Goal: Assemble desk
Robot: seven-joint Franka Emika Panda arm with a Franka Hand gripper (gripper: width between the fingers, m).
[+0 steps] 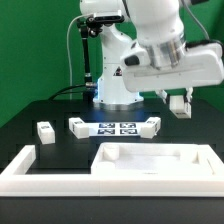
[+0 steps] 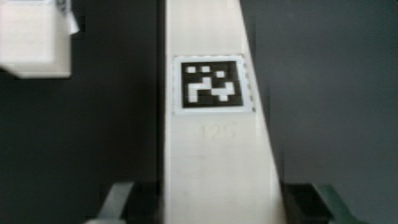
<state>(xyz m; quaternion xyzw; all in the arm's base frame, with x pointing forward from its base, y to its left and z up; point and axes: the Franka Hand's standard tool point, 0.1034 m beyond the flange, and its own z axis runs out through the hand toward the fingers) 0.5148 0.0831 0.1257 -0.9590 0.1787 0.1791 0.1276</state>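
A square-sectioned white plastic leg (image 2: 214, 150), smooth and matte, carries a black-and-white tag on its face. It runs lengthwise between the hand's fingers (image 2: 118, 200). A black finger pad presses on either side, so they pinch it. In the exterior view the hand (image 1: 181, 99) points down from the bulky white arm, beyond the rimmed, tray-like desk top (image 1: 150, 178) lying on the black surface (image 1: 170, 135). A second leg (image 1: 45, 131) sits well apart, toward that view's left, past the marker board (image 1: 115, 127).
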